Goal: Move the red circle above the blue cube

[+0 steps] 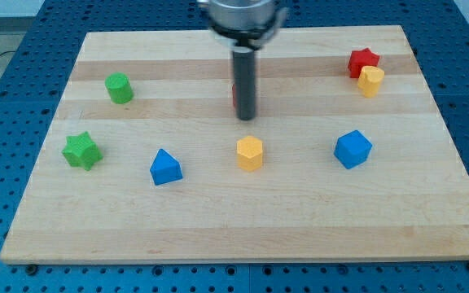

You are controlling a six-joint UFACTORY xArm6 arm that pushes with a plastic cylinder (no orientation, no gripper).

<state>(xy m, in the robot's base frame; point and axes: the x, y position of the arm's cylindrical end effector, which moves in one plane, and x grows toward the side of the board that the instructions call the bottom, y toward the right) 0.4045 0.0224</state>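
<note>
The red circle [235,95] is almost wholly hidden behind my rod; only a thin red sliver shows at the rod's left edge, near the board's middle top. My tip [247,117] rests on the board right at that block, on its near side. The blue cube [352,149] sits to the view's right and lower, well apart from the tip.
A yellow hexagonal block [250,152] lies just below the tip. A blue triangle [165,167], a green star [81,151] and a green cylinder [120,88] are at the view's left. A red star [363,61] touches a yellow block [371,80] at top right.
</note>
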